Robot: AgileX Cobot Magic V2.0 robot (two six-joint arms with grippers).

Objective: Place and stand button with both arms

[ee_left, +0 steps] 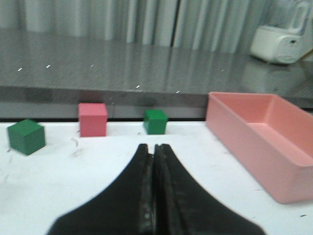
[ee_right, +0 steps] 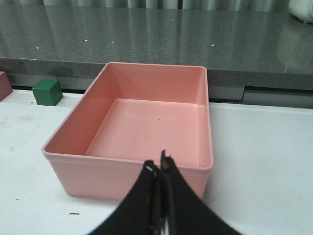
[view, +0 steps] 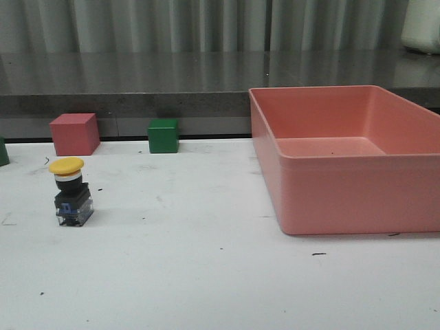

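The button point(view: 71, 190) stands cap-up on the bench point(view: 206, 275), seen only in the front view and so probably well aside of both empty, closed end effectors, left point(ee_left: 153, 147) and right point(ee_right: 160, 164); it looks rigid, light and top-heavy, best gripped across its boxy base.

the left gripper point(ee_left: 153, 147) was matte black, its two fingers point(ee_left: 142, 186) broad at the base and curving to narrow tips, with worn, scuffed grey inner edges. the right gripper point(ee_right: 159, 164) was the same black, tapered shape, with pale flecks near its tips.
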